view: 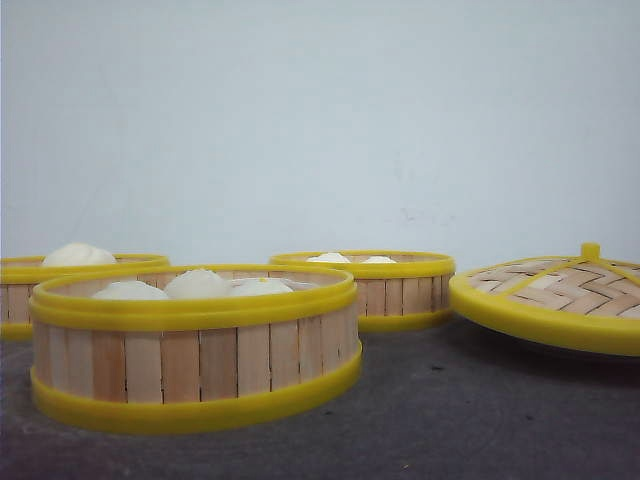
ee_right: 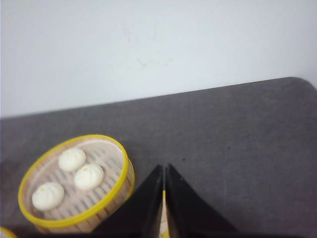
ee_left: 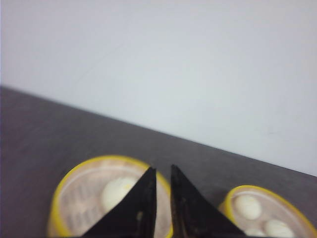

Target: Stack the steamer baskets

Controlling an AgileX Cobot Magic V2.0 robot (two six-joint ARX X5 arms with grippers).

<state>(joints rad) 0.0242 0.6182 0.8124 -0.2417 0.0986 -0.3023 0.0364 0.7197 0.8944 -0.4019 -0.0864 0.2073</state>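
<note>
Closest to the camera on the dark table (view: 480, 420), the nearest steamer basket (view: 195, 345) sits by itself, nothing stacked on it, holding three white buns (view: 196, 284). Further back a second basket (view: 375, 288) shows two buns above its rim, and a third basket (view: 40, 285) off to the left edge carries one large bun (view: 78, 254); all three rest apart on the table, so by my reckoning the stacking has not begun and every lift is left to do. The woven lid (view: 555, 295) with its yellow knob lies to the right, tilted, and is no part of the pile. Beneath the left gripper (ee_left: 162, 171) one basket (ee_left: 106, 198) with a single bun lies right under the fingertips, and another (ee_left: 270, 213) with several buns sits off to one side; its black fingers (ee_left: 143, 203) are drawn close with only a thin slit between them and nothing in it. The right gripper (ee_right: 164, 168) hovers with its tips pressed nearly together too, gripping nothing, a three-bun basket (ee_right: 77, 181) well to one side of the fingers and a sliver of yellow just showing below them. Behind everything stands a plain pale wall (view: 320, 120).
</note>
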